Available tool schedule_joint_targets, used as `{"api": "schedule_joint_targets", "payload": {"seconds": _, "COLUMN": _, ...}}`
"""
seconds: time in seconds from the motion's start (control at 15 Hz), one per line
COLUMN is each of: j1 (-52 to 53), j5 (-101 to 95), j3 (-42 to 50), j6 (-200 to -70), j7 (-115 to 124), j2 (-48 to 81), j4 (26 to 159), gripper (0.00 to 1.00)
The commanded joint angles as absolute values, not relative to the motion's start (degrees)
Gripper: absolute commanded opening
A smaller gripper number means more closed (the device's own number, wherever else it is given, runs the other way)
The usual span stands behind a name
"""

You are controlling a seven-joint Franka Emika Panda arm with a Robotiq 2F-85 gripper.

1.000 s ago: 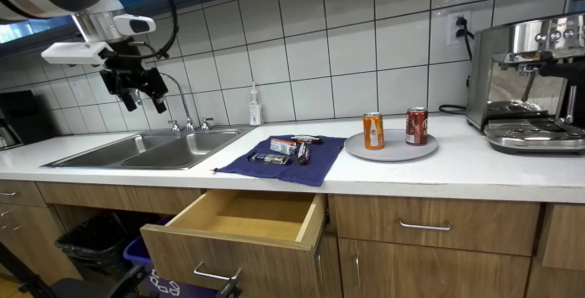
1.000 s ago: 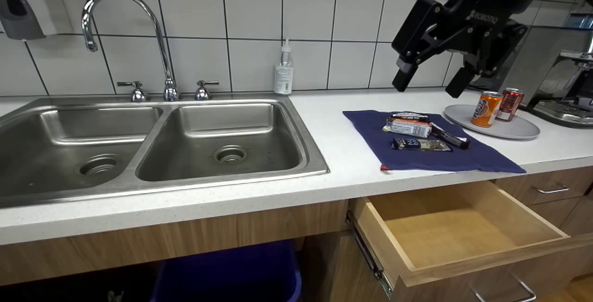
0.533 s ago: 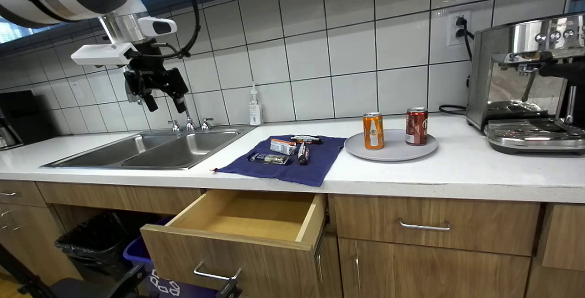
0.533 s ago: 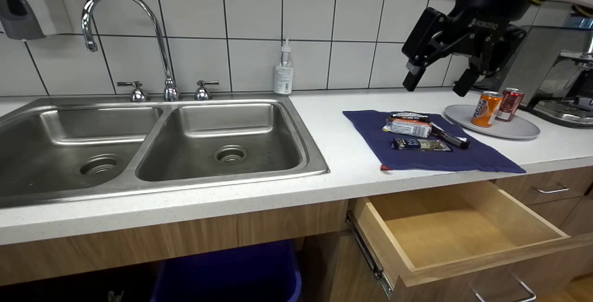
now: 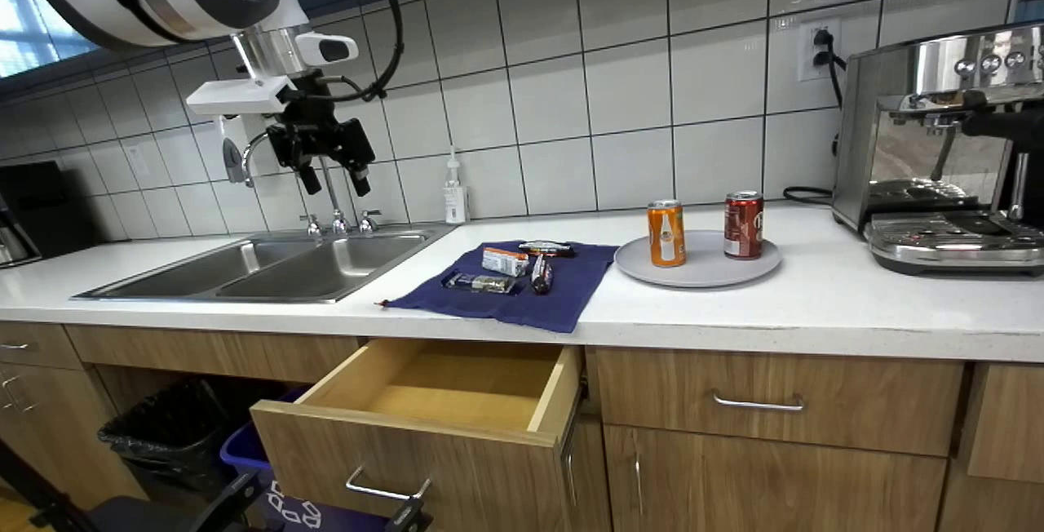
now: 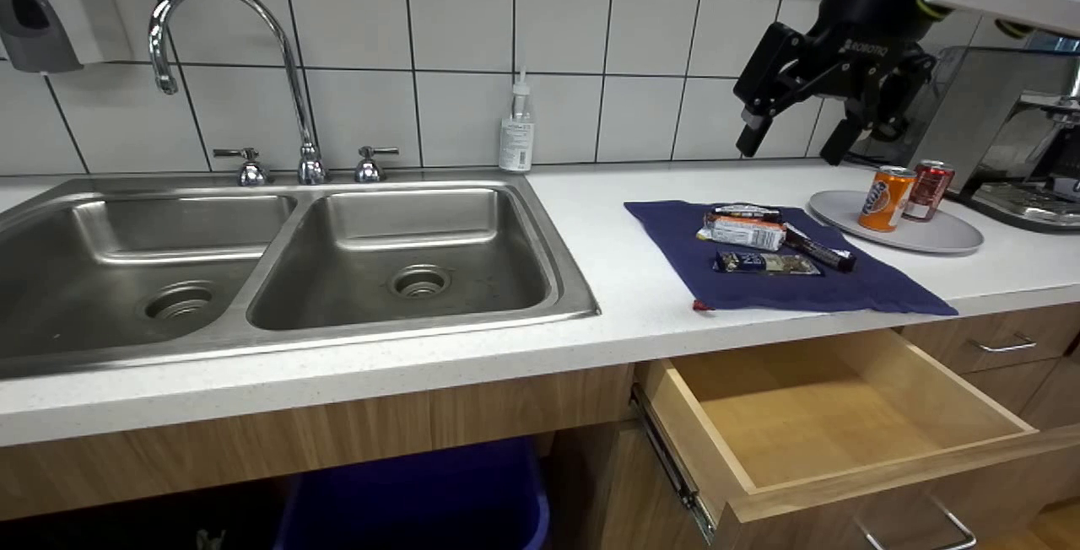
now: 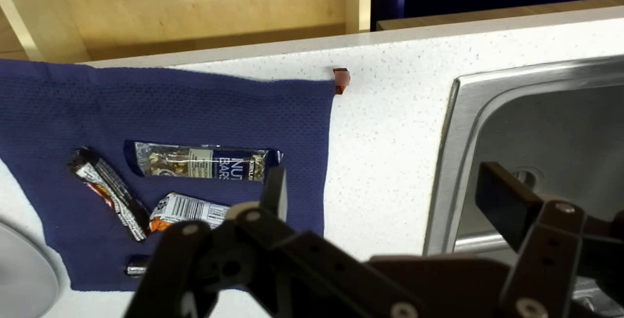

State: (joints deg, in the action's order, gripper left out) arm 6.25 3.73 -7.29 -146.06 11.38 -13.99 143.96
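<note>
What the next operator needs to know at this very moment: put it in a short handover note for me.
Gripper: open, holding nothing, raised high above the counter.
Things: a nut bar, a white-and-orange packet and two dark-wrapped bars lie on the blue cloth, between the sink and the gray plate. An orange can and a red can stand on the plate.
Drawer: already open.
Left: any pickup; nothing from the cloth is in the gripper.
</note>
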Motion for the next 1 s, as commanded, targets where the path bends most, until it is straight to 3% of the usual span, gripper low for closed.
{"api": "schedule_joint_targets", "payload": {"seconds": 0.0, "j1": 4.9, "j5": 1.5, "j3": -7.0, "j6": -147.0, "j7": 10.5, "j2": -9.7, "j4": 139.8, "gripper": 1.00}}
{"api": "schedule_joint_targets", "payload": {"seconds": 0.93, "j1": 4.4, "j5": 2.0, "j3": -3.2, "j6": -146.9, "j7": -6.7, "j2": 1.2, "j4": 129.4, "gripper": 1.00}}
